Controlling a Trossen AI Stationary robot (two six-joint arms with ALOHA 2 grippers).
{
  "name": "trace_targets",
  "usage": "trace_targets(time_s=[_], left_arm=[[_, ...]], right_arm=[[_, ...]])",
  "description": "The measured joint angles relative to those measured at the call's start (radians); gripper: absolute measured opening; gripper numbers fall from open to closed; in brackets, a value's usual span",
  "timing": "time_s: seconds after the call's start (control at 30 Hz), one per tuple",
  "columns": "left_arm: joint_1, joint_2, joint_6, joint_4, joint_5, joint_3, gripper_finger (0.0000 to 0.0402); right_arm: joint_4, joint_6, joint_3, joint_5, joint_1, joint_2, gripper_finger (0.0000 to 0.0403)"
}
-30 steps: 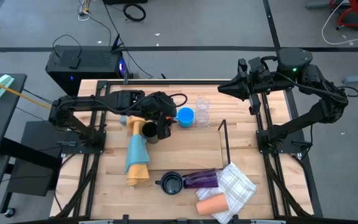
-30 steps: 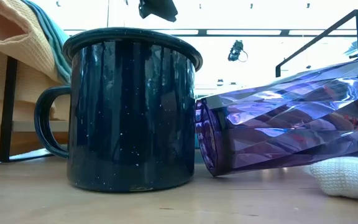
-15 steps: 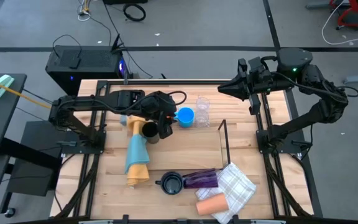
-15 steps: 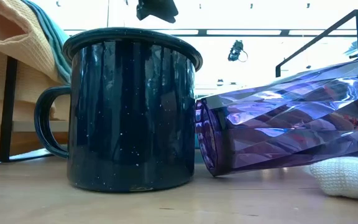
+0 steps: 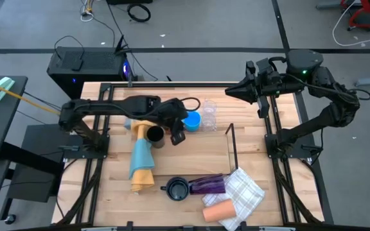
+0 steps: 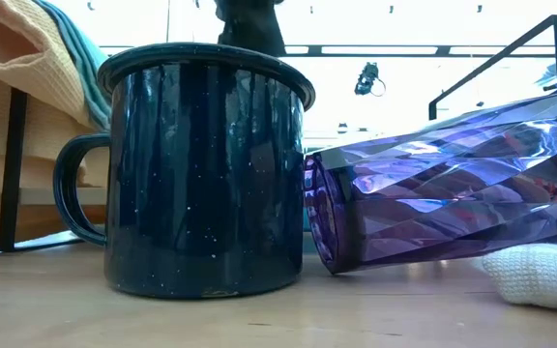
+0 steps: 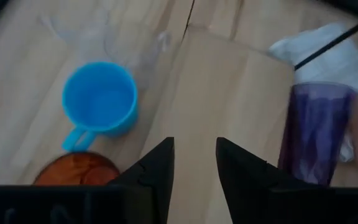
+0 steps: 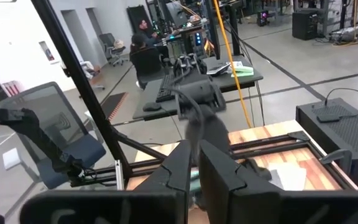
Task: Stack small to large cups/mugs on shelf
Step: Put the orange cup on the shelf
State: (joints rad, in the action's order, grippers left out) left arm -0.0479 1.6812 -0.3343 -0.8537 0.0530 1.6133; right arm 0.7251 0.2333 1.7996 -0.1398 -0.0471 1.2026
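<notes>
Overhead, finds the left hand (image 5: 177,133) out over the middle of the desk (image 5: 114,192), fingers apart and clamped on nothing (bare wood in the gap in its own wrist view). Puts it just beside the amber translucent cup (image 5: 153,135), which stands upright on the desk, and near the bright blue cup (image 5: 191,120) on the side toward the desk's back edge. Notes a clear glass (image 5: 209,114) just beside the blue one, toward the right edge. Sees the shelf (image 5: 230,144) as a thin black rod frame standing right of centre, with a dark grey cup on its left end. Places the dark handled mug (image 5: 177,190) upright near the front edge, with the purple translucent tumbler (image 5: 207,185) lying on its side just beside it, base toward the mug. Shows the peach cup (image 5: 218,210) also on its side, closer still to the front edge, against a white checked cloth (image 5: 246,192) by the front right corner. Confirms from desk level that mug and tumbler sit close together; cannot tell whether touching. Leaves the right hand (image 5: 229,92) raised above the back right corner, pointing inward, well apart from every cup; its fingers are together. Catches a person seated at a workstation far off in the room beyond.
</notes>
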Motion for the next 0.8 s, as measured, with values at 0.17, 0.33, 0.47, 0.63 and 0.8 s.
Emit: trace_targets(time_s=[0.17,0.33,0.47,0.63,0.8], left_arm=[[-0.036,0.041,-0.086,-0.039,-0.006,0.000,0.0119],[-0.100,0.060,-0.127,-0.133,-0.006,-0.001,0.0109],[-0.146,0.069,-0.105,-0.174,-0.060,-0.001,0.0100],[-0.174,0.091,-0.068,-0.183,-0.135,-0.001,0.0094],[-0.179,0.095,-0.046,-0.176,-0.157,-0.001,0.0094]], right_arm=[[-0.001,0.003,0.000,0.000,0.000,0.000,0.0038],[-0.001,0.011,0.000,-0.003,0.000,0.001,0.0038],[-0.004,0.011,0.000,-0.004,0.000,0.002,0.0038],[-0.007,0.011,0.000,-0.011,0.000,0.007,0.0038],[-0.006,0.011,0.000,-0.019,0.000,0.013,0.0038]])
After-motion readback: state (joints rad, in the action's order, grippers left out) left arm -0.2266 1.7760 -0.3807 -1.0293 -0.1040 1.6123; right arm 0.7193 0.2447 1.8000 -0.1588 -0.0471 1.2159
